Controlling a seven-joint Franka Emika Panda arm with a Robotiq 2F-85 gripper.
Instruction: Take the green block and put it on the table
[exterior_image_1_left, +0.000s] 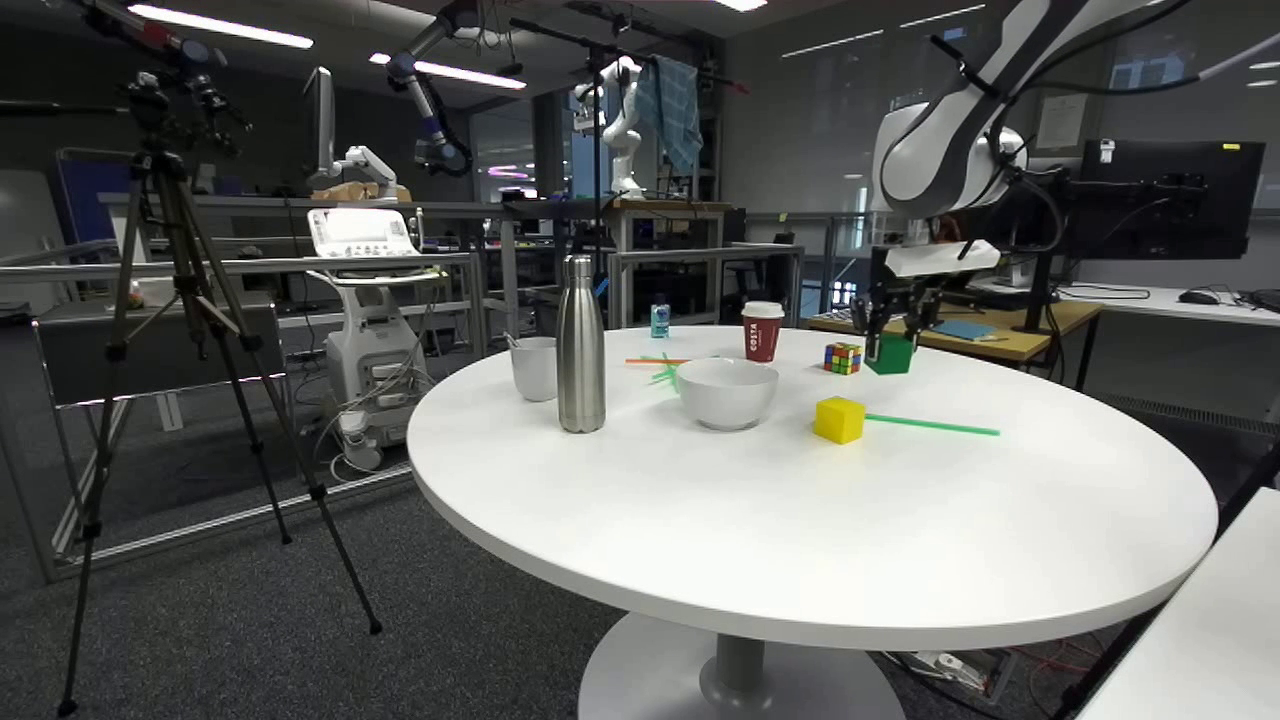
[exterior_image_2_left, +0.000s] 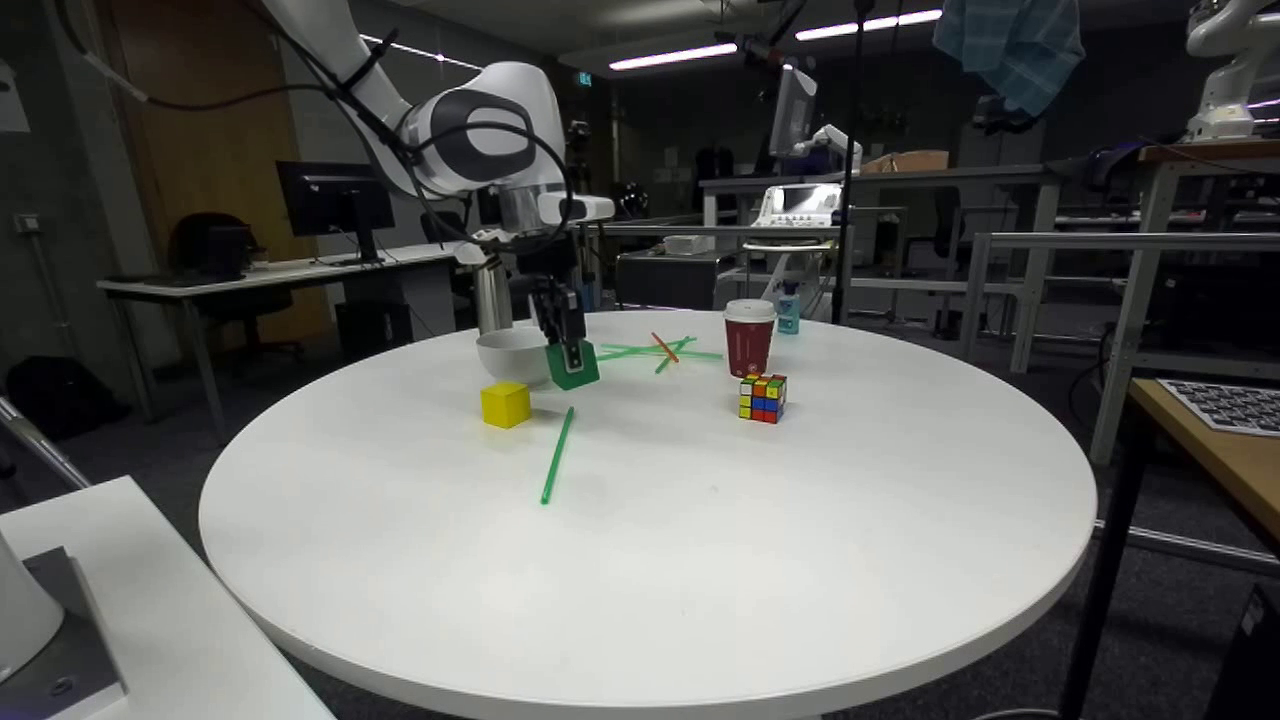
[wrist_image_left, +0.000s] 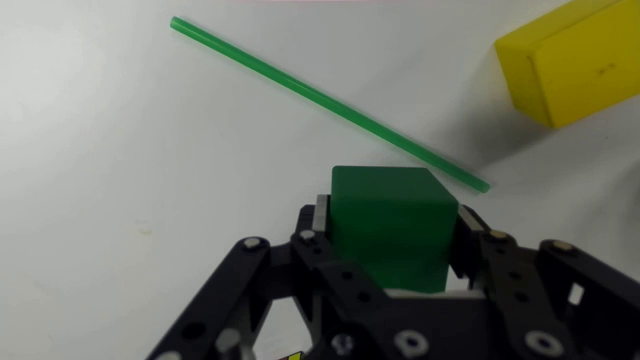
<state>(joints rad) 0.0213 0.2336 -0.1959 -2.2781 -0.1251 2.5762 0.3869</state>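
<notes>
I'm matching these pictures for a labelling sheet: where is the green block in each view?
In an exterior view: the green block, right of centre, about mid-height.
In an exterior view: the green block, left of centre, about mid-height.
Wrist view: the green block, below centre and slightly right, gripped by the tool.
Shared landmark: the yellow block, lower left of it in both exterior views, upper right in the wrist view.

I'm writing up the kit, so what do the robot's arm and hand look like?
The arm is white and rounded, with dark grey panels; black cables loop alongside it and a black strap crosses one link. The hand is black, with jointed fingers, round metallic screw heads and pale grey strips near the fingertips.
</notes>
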